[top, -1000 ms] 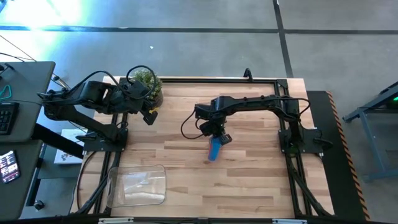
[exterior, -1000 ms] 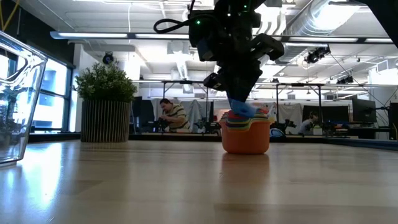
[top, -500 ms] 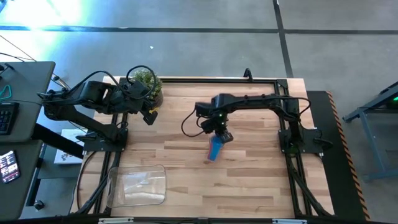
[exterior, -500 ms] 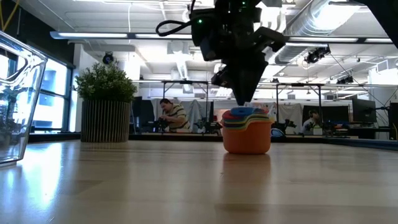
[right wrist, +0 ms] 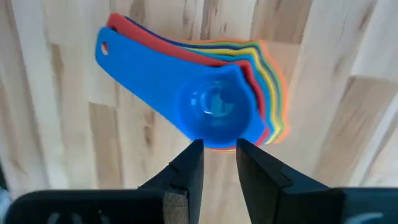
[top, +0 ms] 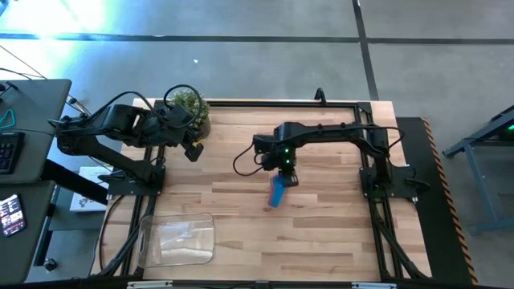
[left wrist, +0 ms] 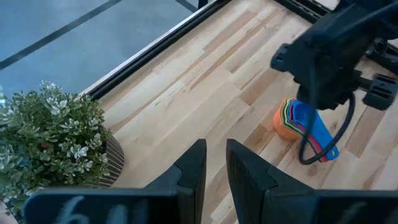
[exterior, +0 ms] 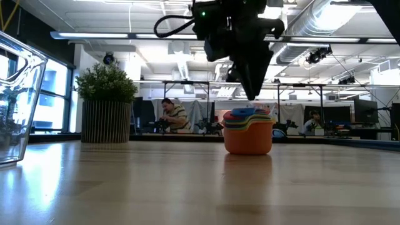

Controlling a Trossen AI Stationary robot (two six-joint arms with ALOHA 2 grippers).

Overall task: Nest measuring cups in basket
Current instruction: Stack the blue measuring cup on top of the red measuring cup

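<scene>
high view has the measuring cups (top: 276, 193) sitting stacked near the middle of the table (top: 321, 233), blue one on top with its handle sticking out. the right end effector (top: 283, 174) hangs just above the stack, not touching it; in the right wrist view its fingers (right wrist: 186, 168) are a little apart with nothing between them, the blue cup below. the basket (top: 177, 238) is well apart from the cups, at the table's near left corner, nothing in it. the left end effector (top: 193, 148) waits next to the potted plant (top: 189, 104), fingers nearly together, a thin gap showing, holding nothing. a person (exterior: 173, 116) sits in the room behind, seen in the low view.
</scene>
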